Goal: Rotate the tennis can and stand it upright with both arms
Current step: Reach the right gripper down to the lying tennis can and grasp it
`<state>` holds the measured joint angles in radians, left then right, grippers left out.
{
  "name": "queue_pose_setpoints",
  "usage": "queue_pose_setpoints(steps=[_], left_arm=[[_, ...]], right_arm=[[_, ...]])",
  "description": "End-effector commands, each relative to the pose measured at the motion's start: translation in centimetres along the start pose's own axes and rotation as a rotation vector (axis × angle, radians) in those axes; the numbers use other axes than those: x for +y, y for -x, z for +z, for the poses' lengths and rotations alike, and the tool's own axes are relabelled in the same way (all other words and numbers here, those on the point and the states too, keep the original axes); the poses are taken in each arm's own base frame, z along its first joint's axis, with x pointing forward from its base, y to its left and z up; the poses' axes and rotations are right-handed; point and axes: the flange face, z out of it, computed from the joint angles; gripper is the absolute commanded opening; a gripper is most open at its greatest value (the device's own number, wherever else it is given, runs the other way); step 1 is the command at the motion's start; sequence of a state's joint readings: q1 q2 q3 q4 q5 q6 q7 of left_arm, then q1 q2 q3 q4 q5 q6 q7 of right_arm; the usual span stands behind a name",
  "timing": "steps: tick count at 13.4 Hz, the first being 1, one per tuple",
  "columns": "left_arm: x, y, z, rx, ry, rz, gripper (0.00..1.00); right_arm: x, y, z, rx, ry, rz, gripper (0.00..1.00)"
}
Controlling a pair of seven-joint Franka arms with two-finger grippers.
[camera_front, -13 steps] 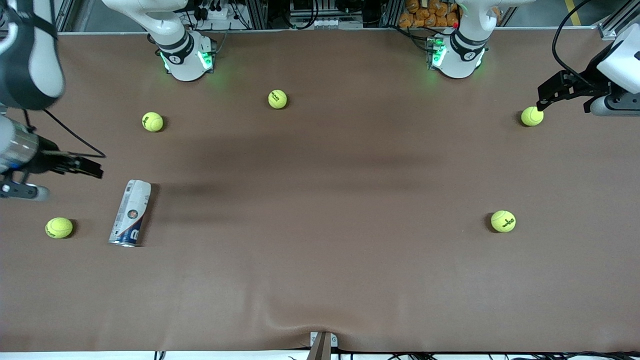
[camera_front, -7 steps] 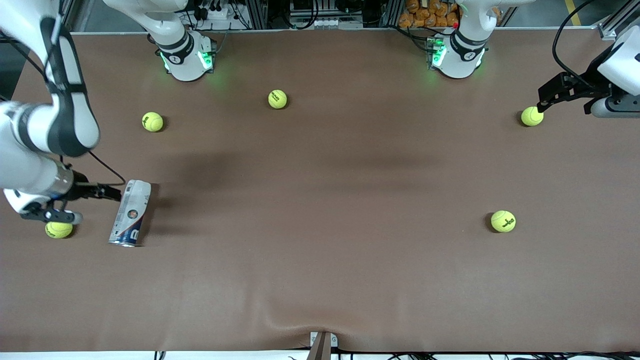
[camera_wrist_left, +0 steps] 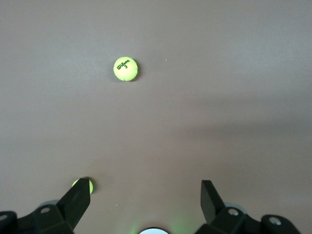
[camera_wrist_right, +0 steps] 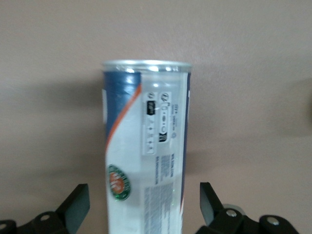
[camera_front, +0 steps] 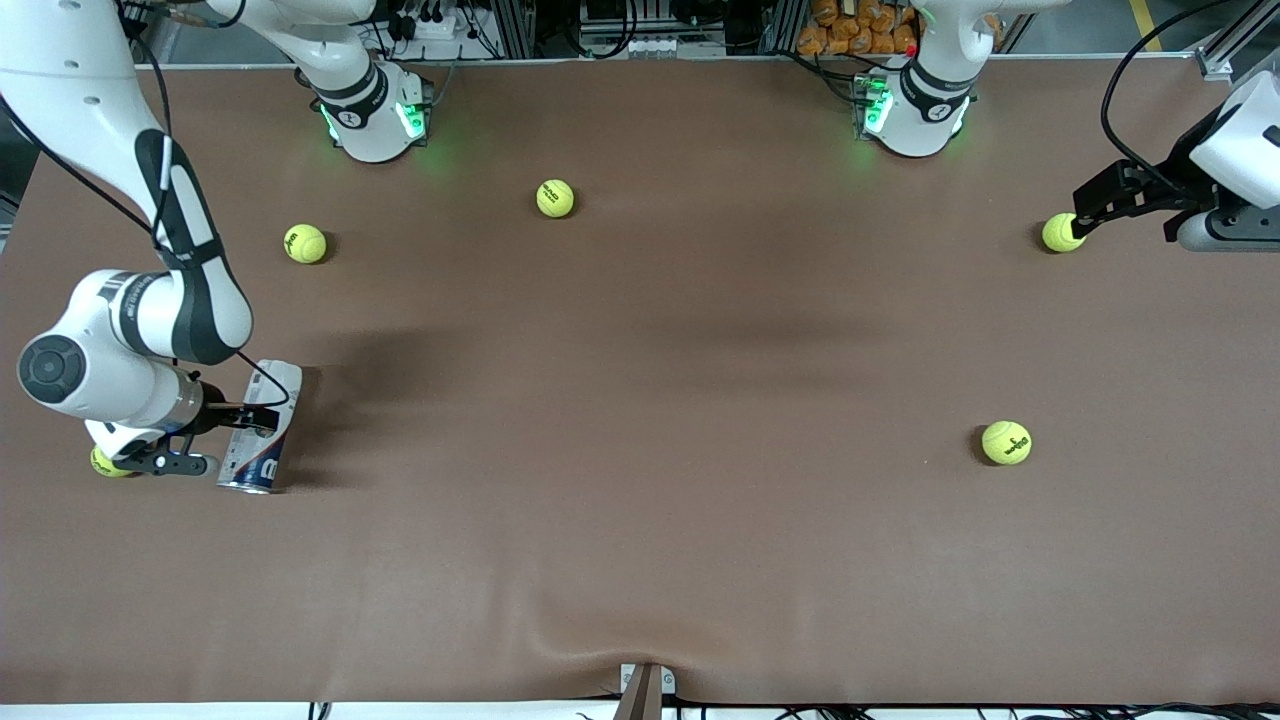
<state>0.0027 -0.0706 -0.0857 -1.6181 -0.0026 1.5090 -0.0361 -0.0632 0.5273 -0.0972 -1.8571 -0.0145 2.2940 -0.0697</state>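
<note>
The tennis can lies on its side at the right arm's end of the table, its silver rim toward the front camera. My right gripper is low over the can's middle and open. In the right wrist view the can runs between the two fingers without touching them, and the right gripper straddles it. My left gripper is open and empty at the left arm's end, beside a tennis ball. In the left wrist view the left gripper is over bare table.
Tennis balls lie loose on the brown table: one and one near the bases, one toward the left arm's end, one half hidden under the right wrist. The left wrist view shows a ball.
The right arm has swung in from the table's end and its gripper has come down over the can's middle. The left gripper has shifted slightly toward its ball. The can has not moved.
</note>
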Motion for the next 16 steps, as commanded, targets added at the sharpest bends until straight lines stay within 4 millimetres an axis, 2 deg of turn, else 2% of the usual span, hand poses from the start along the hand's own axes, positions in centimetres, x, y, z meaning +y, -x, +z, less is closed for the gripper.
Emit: queue_pose_setpoints(steps=[1, 3, 6, 7, 8, 9, 10, 11, 13, 14, 16], left_arm=[[-0.1, 0.1, -0.1, 0.009, 0.002, -0.001, 1.00], [-0.1, 0.1, -0.2, 0.009, 0.000, -0.002, 1.00], [0.0, 0.1, -0.2, 0.009, 0.000, -0.001, 1.00], [0.0, 0.1, -0.3, 0.011, 0.002, -0.001, 1.00], [0.0, 0.1, -0.3, 0.011, 0.002, -0.001, 1.00], [0.0, 0.1, -0.2, 0.009, 0.002, -0.001, 1.00], [0.0, 0.1, -0.2, 0.009, 0.002, -0.002, 1.00], [-0.1, 0.1, -0.2, 0.009, 0.002, -0.004, 1.00], [0.0, 0.1, -0.3, 0.011, 0.002, -0.002, 1.00], [0.0, 0.2, -0.3, 0.011, 0.001, -0.002, 1.00], [0.0, 0.3, -0.5, 0.009, 0.001, -0.002, 1.00]], right_arm=[[1.5, -1.3, 3.5, -0.015, -0.005, -0.034, 1.00], [1.9, -1.2, 4.9, -0.026, -0.006, -0.034, 1.00], [1.7, -1.1, 5.4, -0.034, -0.008, -0.035, 1.00], [1.6, -1.1, 5.4, -0.035, -0.008, -0.037, 0.97], [1.5, -1.1, 5.4, -0.038, -0.008, -0.038, 0.70], [1.3, -1.1, 5.3, -0.041, -0.009, -0.041, 0.56], [1.1, -1.1, 4.9, -0.038, -0.008, -0.045, 0.54], [0.9, -1.2, 3.8, -0.031, -0.007, -0.052, 0.54], [-0.2, -1.6, 0.4, -0.007, -0.007, -0.107, 0.54], [-1.3, -2.1, -1.2, 0.009, -0.004, -0.130, 0.54], [-5.4, -3.3, -4.6, 0.013, 0.002, -0.195, 0.55]])
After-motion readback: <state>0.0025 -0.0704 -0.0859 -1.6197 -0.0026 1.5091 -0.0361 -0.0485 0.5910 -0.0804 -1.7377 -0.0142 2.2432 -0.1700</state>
